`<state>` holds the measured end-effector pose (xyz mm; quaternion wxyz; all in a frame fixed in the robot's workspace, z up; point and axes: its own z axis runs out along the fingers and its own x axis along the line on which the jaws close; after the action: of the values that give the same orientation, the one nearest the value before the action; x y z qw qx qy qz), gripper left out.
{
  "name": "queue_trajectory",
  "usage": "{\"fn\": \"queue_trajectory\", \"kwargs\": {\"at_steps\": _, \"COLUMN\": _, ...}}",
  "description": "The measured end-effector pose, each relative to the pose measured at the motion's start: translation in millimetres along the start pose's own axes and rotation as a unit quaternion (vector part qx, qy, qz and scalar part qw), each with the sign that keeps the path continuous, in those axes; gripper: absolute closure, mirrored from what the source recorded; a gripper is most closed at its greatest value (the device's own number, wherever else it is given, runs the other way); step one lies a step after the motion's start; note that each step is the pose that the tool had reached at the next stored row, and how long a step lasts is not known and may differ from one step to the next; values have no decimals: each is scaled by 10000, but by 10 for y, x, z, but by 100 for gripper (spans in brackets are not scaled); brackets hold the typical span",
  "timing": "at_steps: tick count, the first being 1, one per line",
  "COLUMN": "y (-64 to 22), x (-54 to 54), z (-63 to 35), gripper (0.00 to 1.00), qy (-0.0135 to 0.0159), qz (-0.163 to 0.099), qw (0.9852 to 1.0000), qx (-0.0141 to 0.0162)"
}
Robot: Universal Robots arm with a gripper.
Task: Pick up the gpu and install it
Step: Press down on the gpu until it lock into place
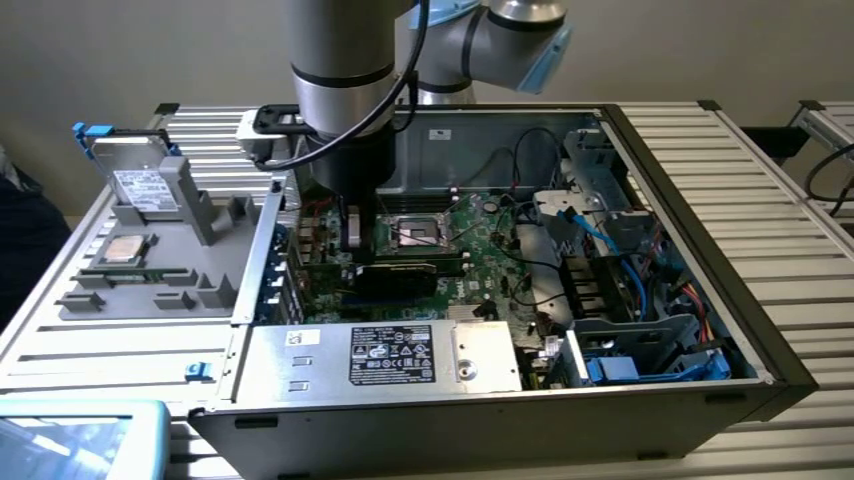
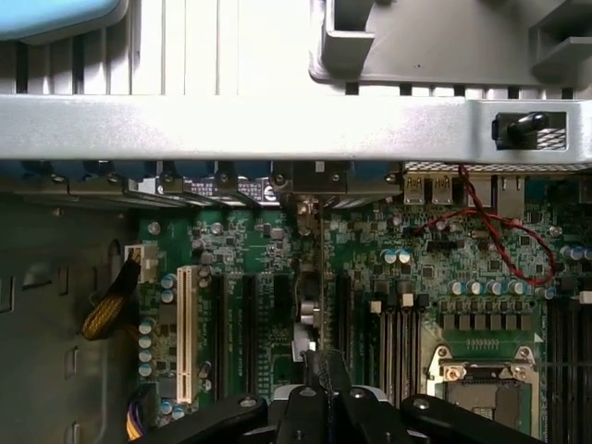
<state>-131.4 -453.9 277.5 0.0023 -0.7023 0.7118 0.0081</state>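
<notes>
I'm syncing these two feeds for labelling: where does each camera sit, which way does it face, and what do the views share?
Exterior view: raised, off the arm, looking down into the open computer case; shows the arm and the end effector lowered over the motherboard.
Wrist view: on the wrist, facing straight down at the motherboard; the end effector holds the gpu edge-on.
Shared: motherboard, processor socket, case wall.

- the power supply (image 1: pixel 380 357) at the near edge of the computer case carries a dark label (image 1: pixel 391 352) with pale print and small marks; none of it is legible.
- the hard drive (image 1: pixel 142 185) standing in the grey tray has a white label, its print too small to read.
</notes>
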Motion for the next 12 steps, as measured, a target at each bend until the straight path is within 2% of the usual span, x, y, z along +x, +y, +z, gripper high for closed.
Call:
{"fn": "queue_trajectory", "kwargs": {"at_steps": 4, "y": 18, "x": -7, "z": 49, "gripper": 88, "qy": 17, "qz": 1, "qw": 10000, "qx": 13}}
{"fn": "queue_trajectory", "kwargs": {"at_steps": 10, "y": 50, "x": -7, "z": 95, "gripper": 88, "qy": 44, "qz": 2, "qw": 10000, "qx": 12}}
{"fn": "queue_trajectory", "kwargs": {"at_steps": 12, "y": 52, "x": -9, "z": 119, "gripper": 88, "qy": 41, "qz": 4, "qw": 10000, "qx": 15}}
